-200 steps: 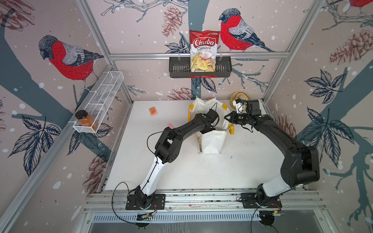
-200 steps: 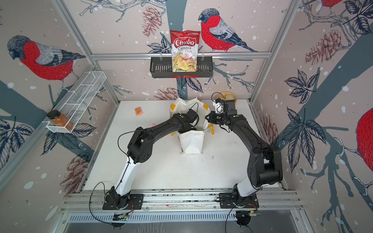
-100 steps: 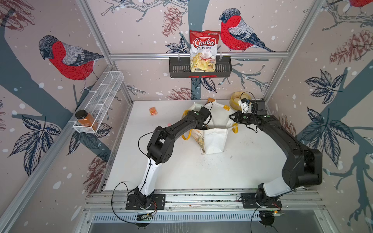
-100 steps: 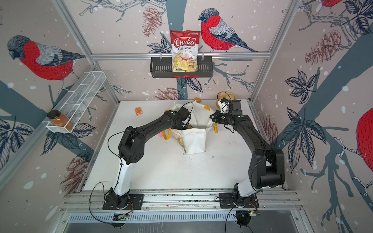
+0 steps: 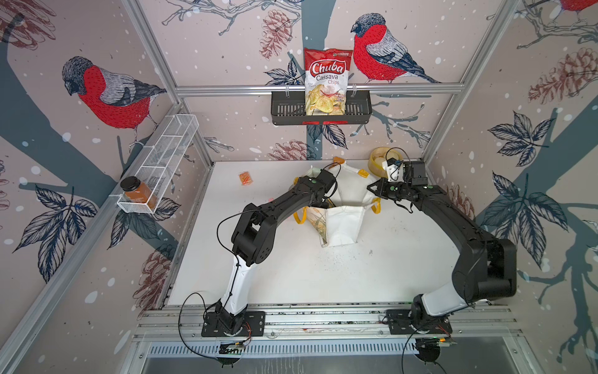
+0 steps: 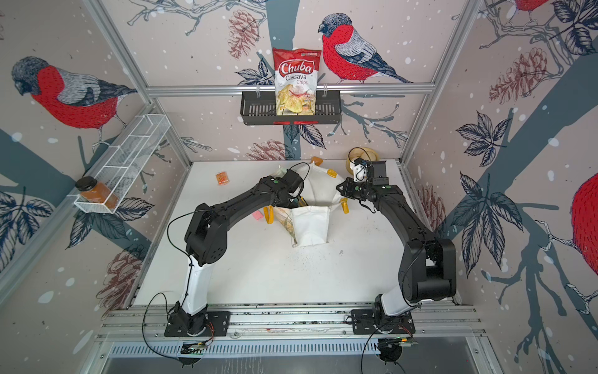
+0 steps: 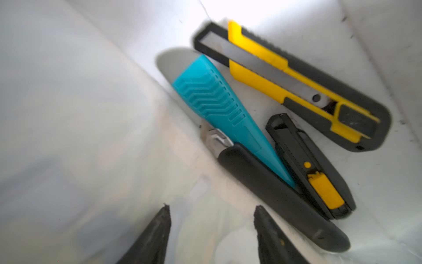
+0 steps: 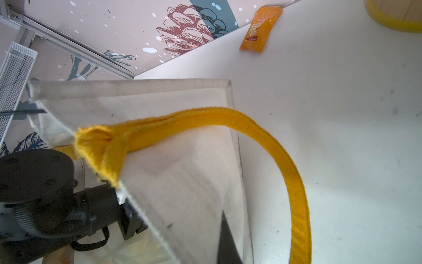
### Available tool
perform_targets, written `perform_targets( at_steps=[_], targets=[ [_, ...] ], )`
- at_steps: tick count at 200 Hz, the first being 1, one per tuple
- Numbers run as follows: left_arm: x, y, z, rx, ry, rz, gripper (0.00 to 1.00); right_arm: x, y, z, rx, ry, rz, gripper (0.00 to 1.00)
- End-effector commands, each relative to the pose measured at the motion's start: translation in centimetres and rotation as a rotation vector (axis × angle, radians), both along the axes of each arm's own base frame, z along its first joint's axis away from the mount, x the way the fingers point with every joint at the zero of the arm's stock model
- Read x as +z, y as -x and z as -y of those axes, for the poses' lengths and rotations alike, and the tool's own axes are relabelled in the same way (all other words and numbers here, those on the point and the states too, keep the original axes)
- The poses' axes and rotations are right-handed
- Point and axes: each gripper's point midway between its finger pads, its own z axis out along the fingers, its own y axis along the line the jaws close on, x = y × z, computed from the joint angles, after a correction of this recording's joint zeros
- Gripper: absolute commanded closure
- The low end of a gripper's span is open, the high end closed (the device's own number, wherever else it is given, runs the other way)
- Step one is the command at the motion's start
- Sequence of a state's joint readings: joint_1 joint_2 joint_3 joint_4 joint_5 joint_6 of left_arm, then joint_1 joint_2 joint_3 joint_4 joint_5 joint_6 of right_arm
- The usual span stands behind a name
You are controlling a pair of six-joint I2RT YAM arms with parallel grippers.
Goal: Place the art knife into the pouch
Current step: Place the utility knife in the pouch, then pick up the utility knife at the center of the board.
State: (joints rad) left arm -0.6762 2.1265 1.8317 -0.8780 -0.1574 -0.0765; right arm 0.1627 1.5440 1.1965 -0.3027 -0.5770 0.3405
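The white pouch [image 5: 344, 223] [image 6: 310, 226] stands near the back of the table, mouth spread wide, in both top views. My left gripper [image 7: 212, 208] reaches down inside it, open, with nothing between its fingers. On the pouch's floor lie several art knives: a yellow-and-black one [image 7: 296, 91], a teal one [image 7: 214, 98], a small black one with a yellow slider [image 7: 315, 173], and a dark grey one [image 7: 278, 201] close beside one fingertip. My right gripper [image 5: 372, 187] [image 6: 339, 187] is shut on the pouch's rim beside a yellow handle [image 8: 294, 178]. One finger [image 8: 227, 242] shows outside the fabric.
An orange sachet [image 5: 245, 178] lies at the back left of the table, another orange packet [image 8: 260, 29] behind the pouch, a tape roll [image 5: 382, 158] in the back right corner. A pink piece [image 6: 258, 215] lies under my left arm. A chips bag [image 5: 325, 81] hangs in a black wall basket.
My left gripper has risen a little inside the pouch and its jaws have spread apart. The pouch's mouth has been pulled wider, and the right gripper has kept hold of the rim.
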Motion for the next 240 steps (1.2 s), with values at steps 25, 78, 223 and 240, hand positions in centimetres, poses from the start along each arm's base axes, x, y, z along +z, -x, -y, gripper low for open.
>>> perform_targets(
  at_steps=[25,78,223,240],
  targets=[
    [4.2,-0.6,1.8,-0.046,0.065,0.091,0.33,0.7,0.0,-4.6,0.071,-0.018,0.063,1.0],
    [11.0,-1.6,3.7,-0.05,0.207,0.217,0.28,0.7,0.0,-5.0,0.073,-0.003,0.058,1.0],
    [26.9,-1.8,-1.7,0.237,0.457,0.664,0.03,0.3,-0.4,-3.8,0.054,0.018,0.059,1.0],
    [26.7,-1.6,-3.8,0.311,0.509,0.676,0.03,0.1,-0.4,-3.8,0.054,0.017,0.054,1.0]
  ],
)
